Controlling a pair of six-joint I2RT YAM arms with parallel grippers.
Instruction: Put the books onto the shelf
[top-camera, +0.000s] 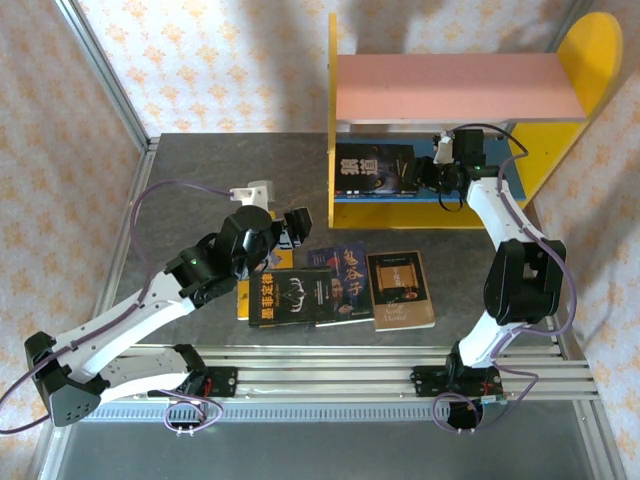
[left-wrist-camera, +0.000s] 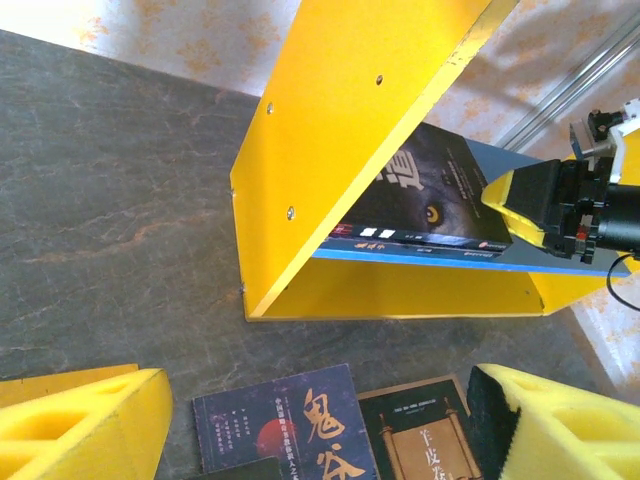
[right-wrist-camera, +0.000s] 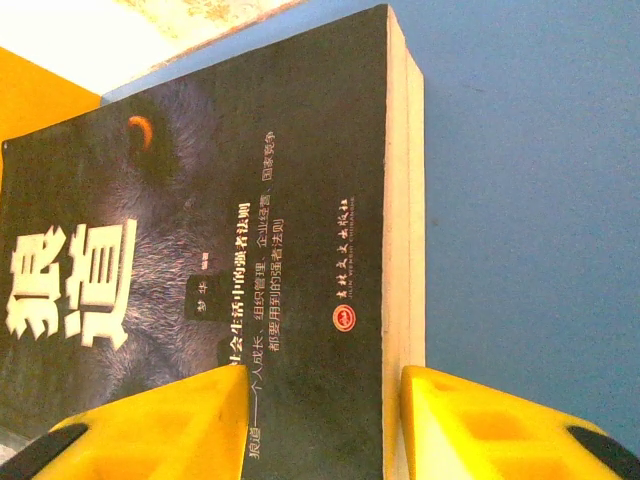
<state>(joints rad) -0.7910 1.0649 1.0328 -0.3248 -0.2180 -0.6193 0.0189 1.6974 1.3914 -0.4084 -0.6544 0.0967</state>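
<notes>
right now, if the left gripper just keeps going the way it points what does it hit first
Most likely the yellow shelf ahead of the open left gripper. The books lie below its path; depth is hard to judge.

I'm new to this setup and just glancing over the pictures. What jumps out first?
The bright shelf at the back right, yellow sides and a pink top board, with a dark book lying flat on its blue lower board under the right pincer. Nearer, several books lie overlapping on the grey table beside the open left pincer.
</notes>
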